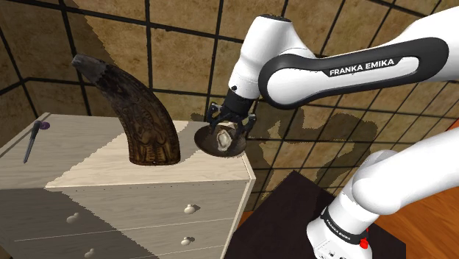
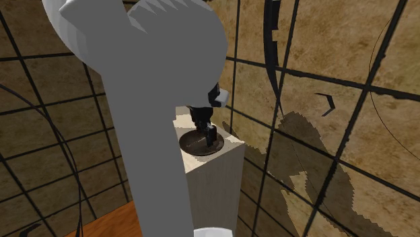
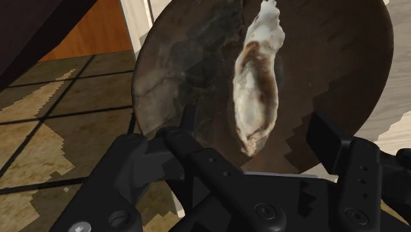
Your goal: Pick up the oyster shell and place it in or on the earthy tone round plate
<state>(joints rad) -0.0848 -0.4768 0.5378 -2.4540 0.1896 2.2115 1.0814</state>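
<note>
A pale, elongated oyster shell (image 3: 258,92) lies on the brown round plate (image 3: 171,72), between my fingers without either one touching it. My black gripper (image 3: 257,132) hangs just above the plate, open, with its fingertips (image 3: 188,132) wide apart. In the shoulder view the gripper (image 1: 230,126) points down over the shell (image 1: 223,137) on the plate (image 1: 202,140), which sits at the right end of the pale dresser top (image 1: 110,165). The second exterior view shows the gripper (image 2: 208,138) over the plate (image 2: 192,143), with the arm covering much of that view.
A tall dark curved horn (image 1: 140,118) stands on the dresser just to the left of the plate in the shoulder view. A thin tool with a purple tip (image 1: 33,140) lies at the far left. The plate is close to the dresser's right edge. A tiled wall rises behind.
</note>
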